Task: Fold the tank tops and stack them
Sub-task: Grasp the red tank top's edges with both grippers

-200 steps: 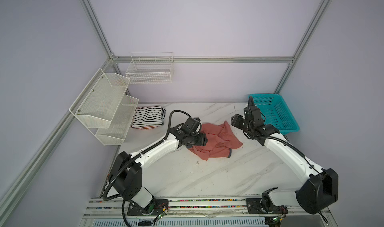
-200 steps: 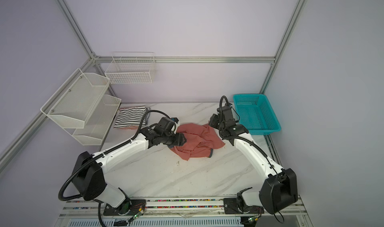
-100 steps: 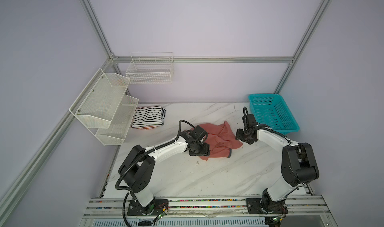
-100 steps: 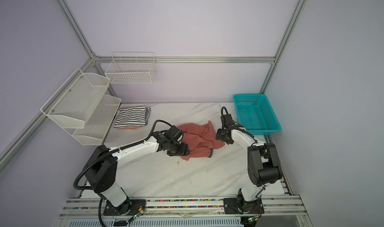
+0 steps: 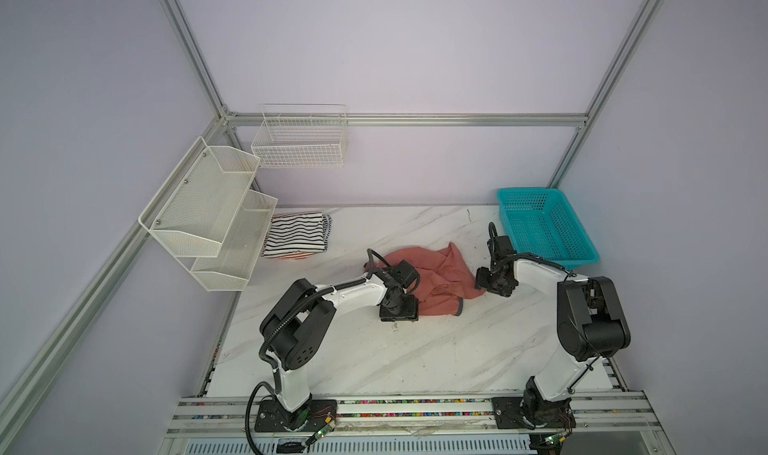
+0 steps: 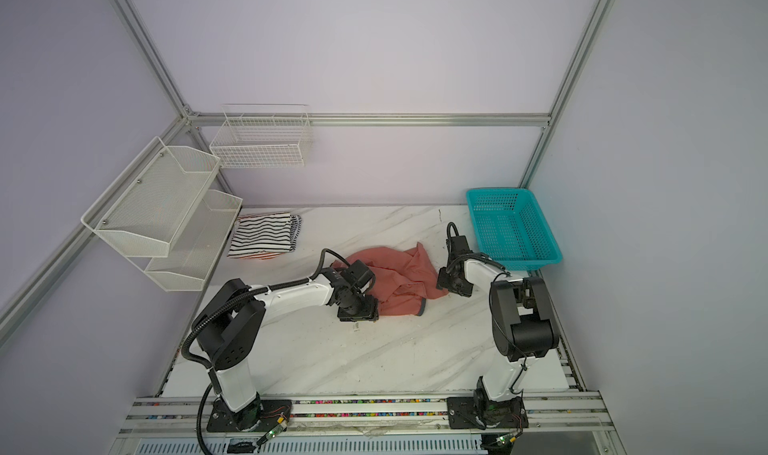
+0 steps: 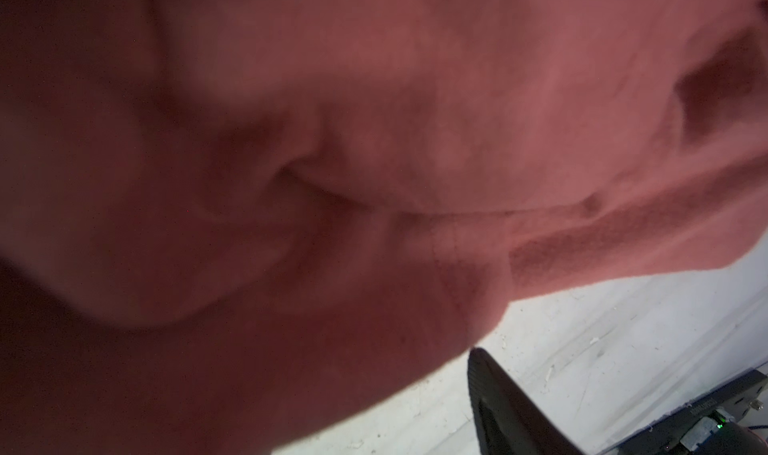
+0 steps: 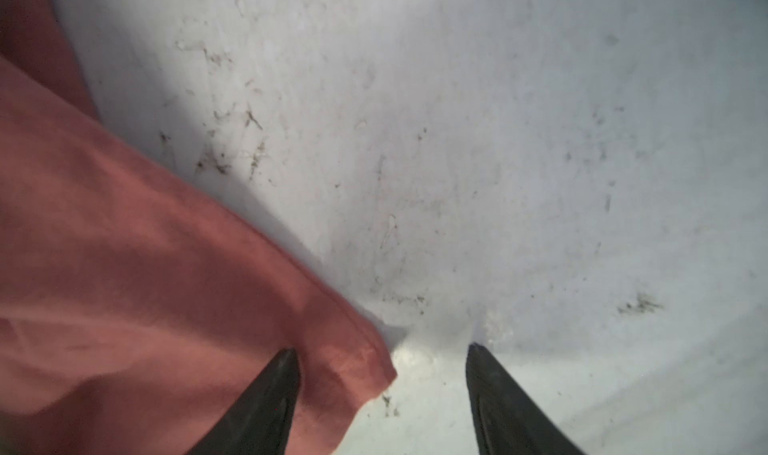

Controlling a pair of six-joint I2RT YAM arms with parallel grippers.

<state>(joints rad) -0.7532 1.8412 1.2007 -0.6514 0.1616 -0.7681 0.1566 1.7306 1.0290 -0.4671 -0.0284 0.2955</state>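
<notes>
In the left wrist view the salmon-red tank top [image 7: 374, 120] fills nearly the whole picture, rumpled and blurred from closeness. A stitched hem runs across it, and a strip of pale worktop [image 7: 602, 349] lies bare beyond its edge. Only one of the left fingers [image 7: 507, 407] shows, its black tip just at the cloth's edge. The other is hidden behind the fabric, but this pair is spread, not pinching the cloth. In the right wrist view the right fingers [image 8: 266, 399] stand wide apart, tips down near the scuffed worktop. One tip lies against a hemmed corner of the salmon-red tank top and the other is over bare worktop. That corner pokes into the gap between them, not pinched. In both top views the same top lies crumpled in the middle of the worktop, with grey-blue trim showing at its near edge. The black end of the left arm [image 5: 353, 297] sits at its near left edge, and the end of the right arm [image 5: 536, 272] sits at its right corner. At the far left, beside a white mesh shelf [image 5: 208, 207], rests a folded pile of striped tank tops [image 5: 297, 236], black-on-white uppermost with a red-striped edge peeking out beneath. A turquoise basket [image 5: 544, 228] stands at the far right, apart from the cloth.
</notes>
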